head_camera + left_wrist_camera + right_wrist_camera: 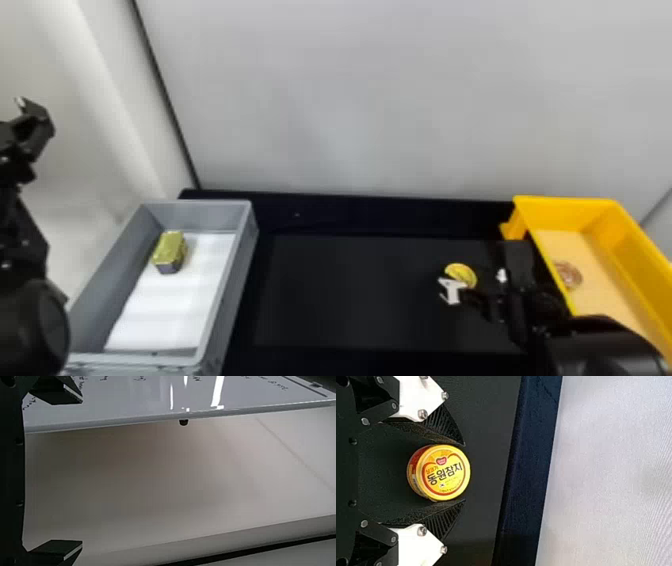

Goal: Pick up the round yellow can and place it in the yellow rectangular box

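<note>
This looks like a lab, with a written-on whiteboard (130,399), pale panels (350,100) and black table (380,290).

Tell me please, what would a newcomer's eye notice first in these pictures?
Probably the bright yellow box on the right, then the round yellow can at the right end effector, against the dark mat. On the left, a gold-topped block stands out in the grey box.

The can (462,273) is placed on the desk (350,295) between the bin (239,272) at left and, nearer it, the box (622,240) at right. A tin (170,249) is held in the bin, a disc (569,275) in the box.
</note>
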### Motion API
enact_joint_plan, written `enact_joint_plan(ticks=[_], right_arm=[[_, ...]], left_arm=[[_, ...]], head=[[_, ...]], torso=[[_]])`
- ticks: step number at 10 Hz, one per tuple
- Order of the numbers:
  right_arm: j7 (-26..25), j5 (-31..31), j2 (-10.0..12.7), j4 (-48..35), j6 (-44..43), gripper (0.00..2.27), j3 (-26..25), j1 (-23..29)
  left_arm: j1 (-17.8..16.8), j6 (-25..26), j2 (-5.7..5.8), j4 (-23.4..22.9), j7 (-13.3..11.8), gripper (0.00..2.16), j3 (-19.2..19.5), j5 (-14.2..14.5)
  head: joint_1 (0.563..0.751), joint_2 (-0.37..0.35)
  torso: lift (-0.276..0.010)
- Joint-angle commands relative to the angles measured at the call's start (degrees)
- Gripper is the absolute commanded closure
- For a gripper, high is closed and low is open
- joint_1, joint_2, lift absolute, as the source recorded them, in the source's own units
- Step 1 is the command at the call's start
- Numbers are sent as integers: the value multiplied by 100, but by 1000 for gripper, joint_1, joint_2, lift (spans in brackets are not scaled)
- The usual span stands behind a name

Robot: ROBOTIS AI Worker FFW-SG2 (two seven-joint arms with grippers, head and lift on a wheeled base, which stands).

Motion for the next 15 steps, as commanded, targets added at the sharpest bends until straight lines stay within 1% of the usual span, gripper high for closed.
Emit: enact_joint_plan(ticks=[1, 2, 5, 8, 11, 15], right_arm=[[-53, -28, 3, -85, 18, 432, -4, 78], [-88, -46, 3, -146, 27, 524, -13, 114], [-193, -99, 3, -313, 36, 704, -30, 201], [-202, -134, -6, -577, 18, 704, -39, 228], [-237, -46, -50, -1447, 159, 704, -101, 245], [-246, 675, -50, -2704, 607, 704, -268, 289]], left_arm=[[0, -1, -15, 0, 0, 16, 3, 0], [0, 8, -15, 0, 0, 16, 3, 0], [0, 8, -15, 0, 0, 16, 3, 0], [-9, 8, -15, 26, 0, 16, 21, 18], [-9, 25, -15, 35, -9, 16, 30, 26], [-18, 25, -15, 44, -9, 16, 56, 26]], head=[[694, 14], [694, 14], [694, 14], [694, 14], [694, 14], [694, 14]], torso=[[-61], [-61], [-61], [-61], [-61], [-61]])
